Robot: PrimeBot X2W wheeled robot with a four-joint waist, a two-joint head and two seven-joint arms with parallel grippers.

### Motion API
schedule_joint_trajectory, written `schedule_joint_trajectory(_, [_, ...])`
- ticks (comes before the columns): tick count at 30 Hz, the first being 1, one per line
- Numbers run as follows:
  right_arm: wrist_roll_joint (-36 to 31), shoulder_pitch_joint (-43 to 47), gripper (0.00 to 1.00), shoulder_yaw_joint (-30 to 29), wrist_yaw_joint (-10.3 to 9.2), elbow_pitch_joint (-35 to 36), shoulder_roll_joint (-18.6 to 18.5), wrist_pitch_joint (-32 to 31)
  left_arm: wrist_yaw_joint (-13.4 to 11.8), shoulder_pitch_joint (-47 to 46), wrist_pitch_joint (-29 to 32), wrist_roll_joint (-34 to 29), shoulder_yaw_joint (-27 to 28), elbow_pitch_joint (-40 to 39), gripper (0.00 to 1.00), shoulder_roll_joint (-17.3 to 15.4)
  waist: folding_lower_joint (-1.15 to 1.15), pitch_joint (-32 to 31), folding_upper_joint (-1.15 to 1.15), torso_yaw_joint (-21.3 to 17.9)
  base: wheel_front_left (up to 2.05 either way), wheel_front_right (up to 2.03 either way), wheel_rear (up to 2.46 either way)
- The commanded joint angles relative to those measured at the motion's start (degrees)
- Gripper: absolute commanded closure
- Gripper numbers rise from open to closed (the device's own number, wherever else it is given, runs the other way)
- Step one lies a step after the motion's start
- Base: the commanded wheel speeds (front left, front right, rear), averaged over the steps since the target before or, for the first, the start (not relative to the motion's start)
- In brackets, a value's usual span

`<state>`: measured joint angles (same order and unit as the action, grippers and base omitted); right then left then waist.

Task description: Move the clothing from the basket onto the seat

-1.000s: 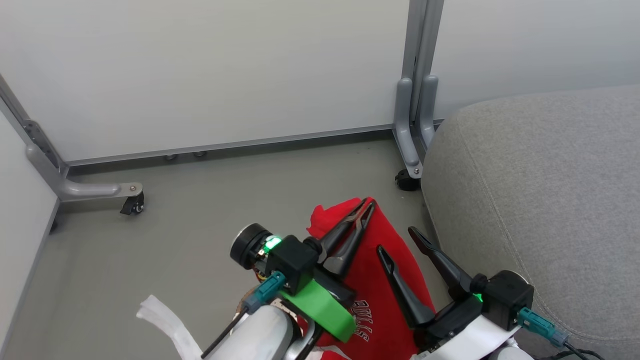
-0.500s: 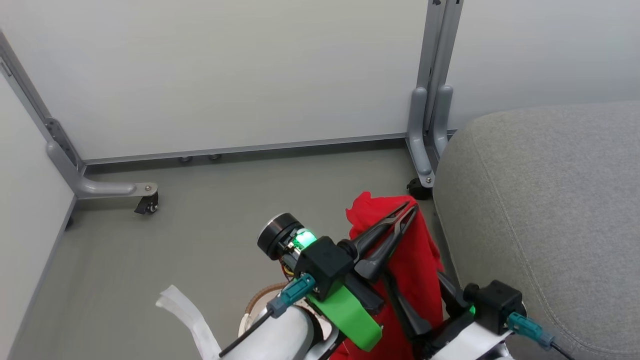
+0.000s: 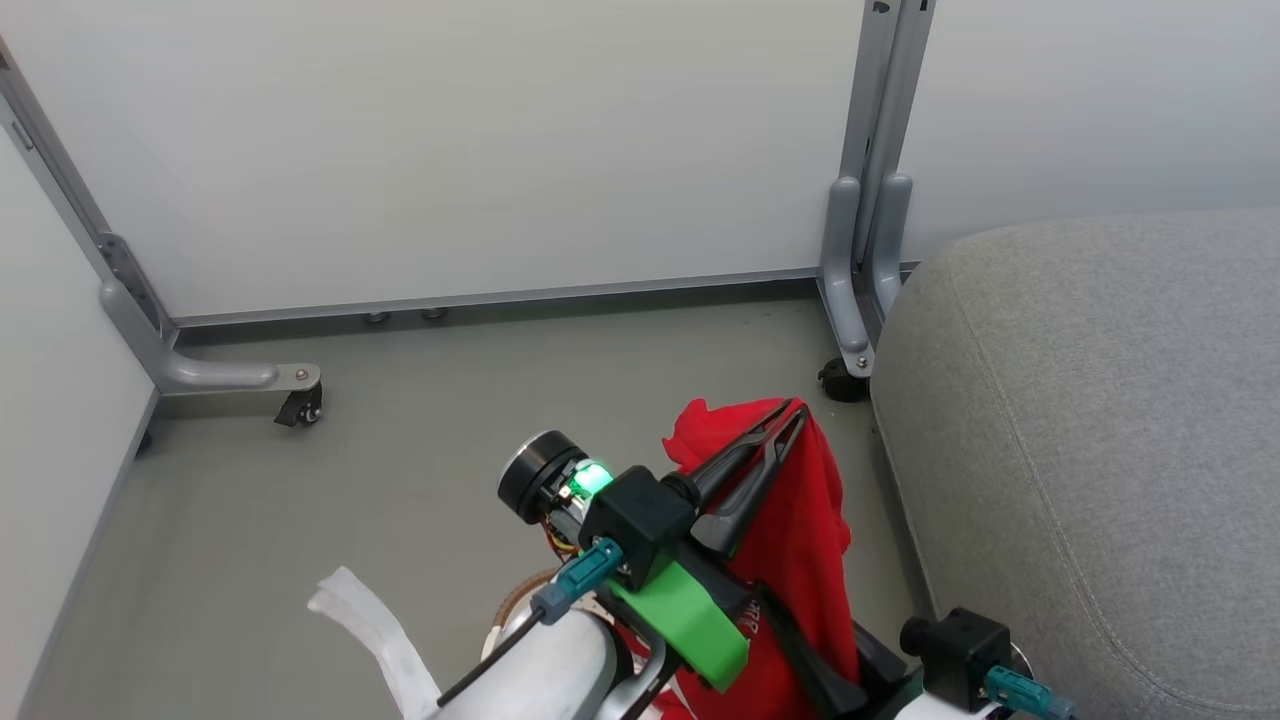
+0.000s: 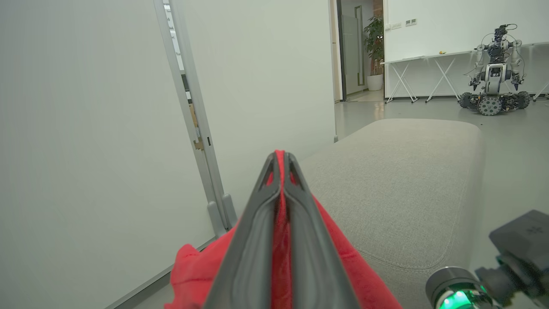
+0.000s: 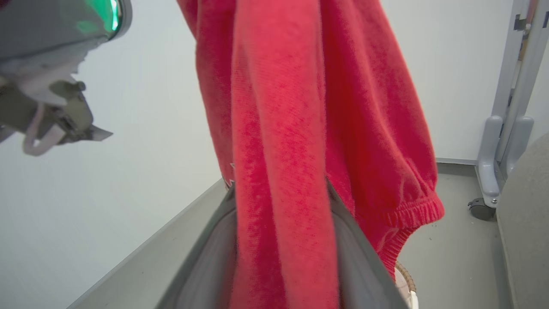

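Note:
A red piece of clothing (image 3: 800, 540) hangs in the air from my left gripper (image 3: 793, 412), which is shut on its top edge. In the left wrist view the red cloth (image 4: 281, 223) is pinched between the shut fingers. My right gripper (image 5: 281, 184) is lower down, with a thick fold of the clothing (image 5: 283, 128) filling the gap between its fingers (image 3: 800, 655); its fingertips are hidden by cloth. The grey seat (image 3: 1080, 420) lies just to the right. A bit of the basket's brown rim (image 3: 512, 598) shows beneath my left arm.
White partition panels stand behind and to the left on grey legs with castors (image 3: 300, 405) (image 3: 845, 380); one castor sits close to the seat's corner. Bare grey floor (image 3: 450, 420) lies to the left. Another robot (image 4: 493, 73) and folding tables stand far beyond the seat.
The camera has shifted. My left gripper kept its hold on the red cloth, which now hangs narrower. My right gripper moved in under it and its fingers closed in around a fold.

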<state>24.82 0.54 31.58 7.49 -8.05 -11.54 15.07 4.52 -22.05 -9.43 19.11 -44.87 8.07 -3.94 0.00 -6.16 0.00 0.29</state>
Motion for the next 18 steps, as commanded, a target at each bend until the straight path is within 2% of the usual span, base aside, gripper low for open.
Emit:
schedule_joint_trajectory(1, [0.1,-1.0,1.0,0.1,0.0,-0.1,-0.6,0.2,-0.3,-0.3,-0.3,0.3,0.1,0.3,1.0,-0.1,0.0,0.0,0.0,0.0,0.0,0.0,0.0])
schedule_joint_trajectory(16, [-0.7,-0.4,1.0,-0.6,0.0,0.0,-0.9,0.2,-1.6,-0.9,-0.7,0.5,0.0,2.2,1.0,-0.7,0.0,0.0,0.0,0.0,0.0,0.0,0.0])
schedule_joint_trajectory(18, [-0.8,-0.3,1.0,-0.5,0.0,0.2,-1.0,0.2,-1.6,-0.9,-0.7,0.5,-0.1,2.3,0.95,-0.7,0.0,0.0,0.0,-0.1,0.0,0.0,0.0])
